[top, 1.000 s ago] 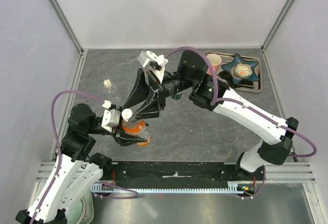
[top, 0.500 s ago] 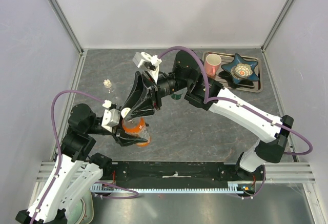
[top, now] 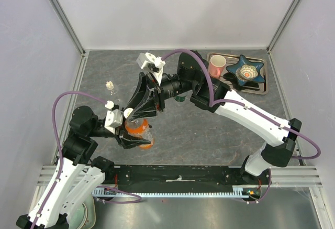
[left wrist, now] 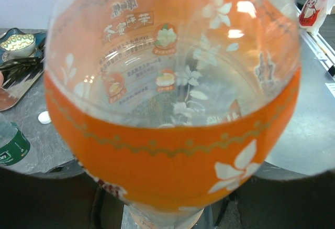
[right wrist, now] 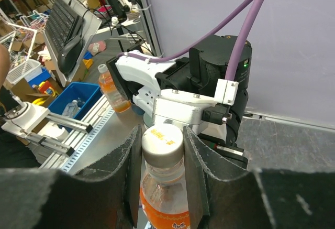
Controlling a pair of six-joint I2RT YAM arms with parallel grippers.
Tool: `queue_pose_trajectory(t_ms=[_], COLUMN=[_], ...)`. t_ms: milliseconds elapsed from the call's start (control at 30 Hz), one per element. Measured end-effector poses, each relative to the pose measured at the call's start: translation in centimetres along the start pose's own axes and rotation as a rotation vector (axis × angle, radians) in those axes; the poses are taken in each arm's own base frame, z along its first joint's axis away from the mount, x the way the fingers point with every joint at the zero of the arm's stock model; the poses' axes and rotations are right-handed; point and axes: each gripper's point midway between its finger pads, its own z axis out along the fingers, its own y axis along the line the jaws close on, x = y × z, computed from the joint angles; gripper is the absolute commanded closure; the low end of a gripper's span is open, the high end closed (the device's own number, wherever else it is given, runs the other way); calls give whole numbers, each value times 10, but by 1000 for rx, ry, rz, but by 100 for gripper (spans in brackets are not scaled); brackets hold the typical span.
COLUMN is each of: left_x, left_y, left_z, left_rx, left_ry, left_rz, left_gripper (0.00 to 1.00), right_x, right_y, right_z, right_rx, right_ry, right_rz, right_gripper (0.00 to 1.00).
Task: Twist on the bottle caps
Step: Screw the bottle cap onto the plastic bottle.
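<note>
A dark grey, stone-patterned table [top: 209, 134] is seen from above, enclosed by plain white walls [top: 172, 9] and an aluminium frame [top: 63, 14]. Near the front left of the table, the orange bottle [top: 140, 129] is grasped by the left gripper [top: 137, 135], clenched around its body. In the left wrist view the frame is almost filled by its orange flowered label. The right arm is stretched across from the right, and the right gripper [top: 137, 117] is set over the bottle's neck. In the right wrist view its fingers [right wrist: 194, 161] are seen clenched against both sides of the white cap [right wrist: 163, 139] sitting on the bottle's mouth, with no gap visible. A tiny clear bottle [top: 110, 86] is stood alone toward the left rear of the table. A green-labelled bottle [top: 180, 98] is stood near the middle, partly hidden by the right arm, and a loose cap [left wrist: 44, 117] is seen lying on the table close to it. At the far right corner a metal tray [top: 264, 85] is placed, holding a pink mug [top: 216, 65] and a blue star-shaped dish [top: 245, 71]. Purple cables [top: 68, 95] are looped over both arms. Beyond the enclosure, a cluttered workshop is glimpsed, with a keyboard [right wrist: 65, 24] and a blue bin [right wrist: 78, 100].
</note>
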Motion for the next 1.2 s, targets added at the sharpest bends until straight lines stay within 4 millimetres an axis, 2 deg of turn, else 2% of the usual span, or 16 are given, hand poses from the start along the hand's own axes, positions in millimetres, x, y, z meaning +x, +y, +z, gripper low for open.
queue_pose_trajectory(t_ms=[600,1200], left_x=[-6,-5], left_y=[8,40], left_z=[-1,-7], left_rx=[-61,-269], left_ry=[-13,-7], left_rz=[-63,-99], left_gripper=[98,98], right_x=[-8,-8], right_y=[-9,-38], right_z=[-12,-21], right_rx=[140,298], right_ry=[-46,-68], right_rz=[-55,-87], right_gripper=[84,94])
